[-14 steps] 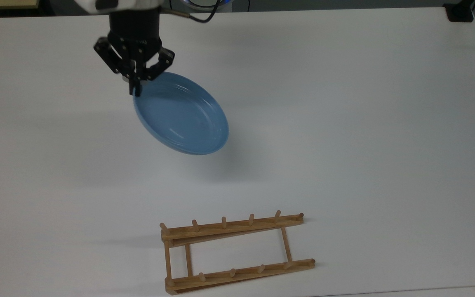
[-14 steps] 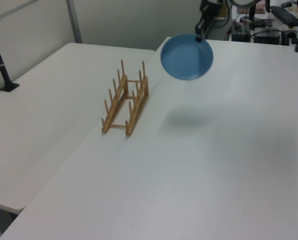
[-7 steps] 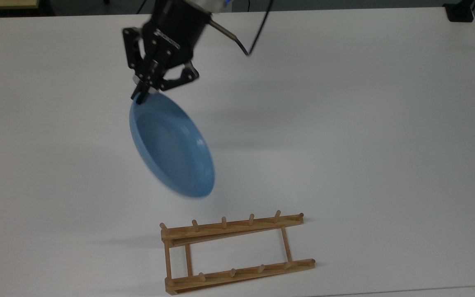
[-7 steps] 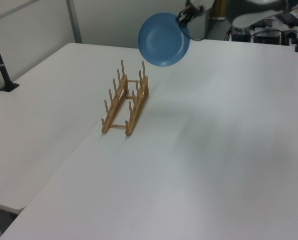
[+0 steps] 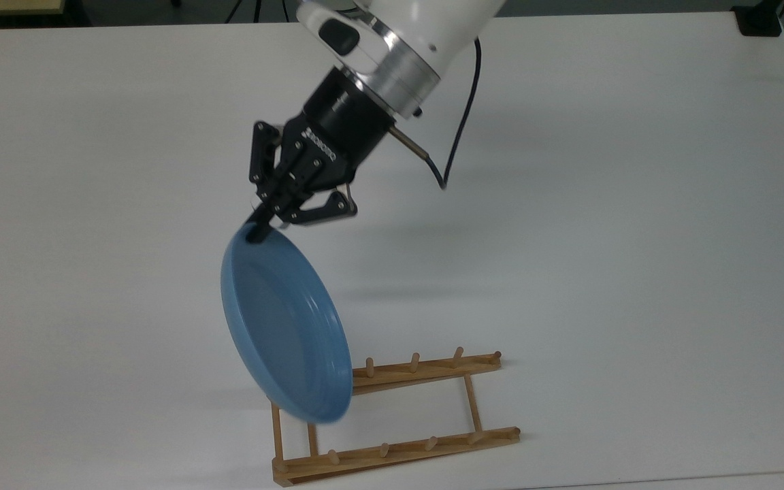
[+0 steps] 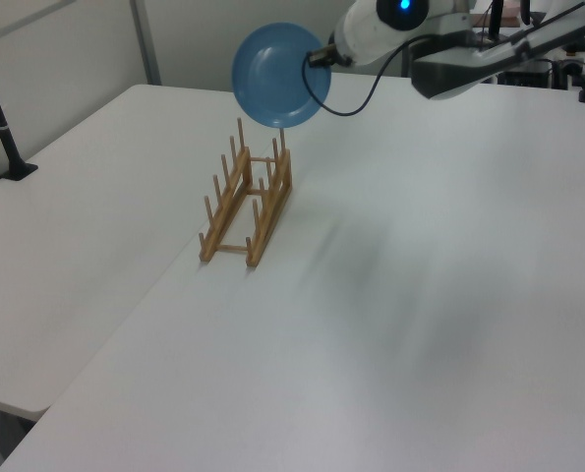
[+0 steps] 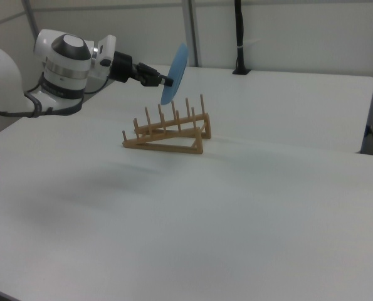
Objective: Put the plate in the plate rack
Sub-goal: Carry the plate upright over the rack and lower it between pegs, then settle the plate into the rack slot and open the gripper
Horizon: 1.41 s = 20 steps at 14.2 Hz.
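Glossy plate (image 5: 283, 333), wooden rack (image 5: 426, 408)

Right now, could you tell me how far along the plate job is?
Picked up: the gripper holds the plate by its rim, on edge. In hand: it hangs above one end of the plate rack. Left: lowering it between the pegs and letting go.

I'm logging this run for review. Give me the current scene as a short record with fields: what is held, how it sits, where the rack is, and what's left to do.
gripper: shut on the plate's rim
plate: blue, off the table, held nearly on edge
plate position: above one end of the rack, the top view's left end
rack: wooden, pegs up, on the white table, no plate in it
contact plate-rack: none seen in the right view
left to do: lower the plate between the pegs, then release
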Available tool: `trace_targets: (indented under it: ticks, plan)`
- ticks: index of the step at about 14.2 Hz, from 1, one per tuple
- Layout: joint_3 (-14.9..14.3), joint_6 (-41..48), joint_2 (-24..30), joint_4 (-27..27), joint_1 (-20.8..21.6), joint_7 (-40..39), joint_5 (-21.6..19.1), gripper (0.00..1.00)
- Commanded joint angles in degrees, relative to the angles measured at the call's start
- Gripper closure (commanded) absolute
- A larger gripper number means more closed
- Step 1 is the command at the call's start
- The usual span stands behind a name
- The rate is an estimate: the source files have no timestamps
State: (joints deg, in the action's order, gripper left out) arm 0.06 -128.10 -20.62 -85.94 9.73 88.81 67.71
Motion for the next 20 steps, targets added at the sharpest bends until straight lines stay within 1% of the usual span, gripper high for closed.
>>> trace_targets:
  ticks: [1,3,5,11,15,19,20]
  plan:
    - [-0.7,-0.2,-6.5,7.3,2.3,12.1,7.3,1.00]
    - [-0.8,-0.2,-9.4,8.9,3.3,18.9,13.9,1.00]
    - [-0.8,0.0,-10.8,9.2,4.2,21.1,16.4,1.00]
    - [-0.7,3.9,-13.8,8.7,6.2,21.6,19.6,1.00]
    - [-0.7,5.8,-14.2,7.2,6.7,24.4,22.9,1.00]
    - [-0.7,6.1,-14.2,6.6,6.8,25.4,23.3,1.00]
    - [-0.7,7.3,-14.1,6.6,6.6,26.1,23.3,1.00]
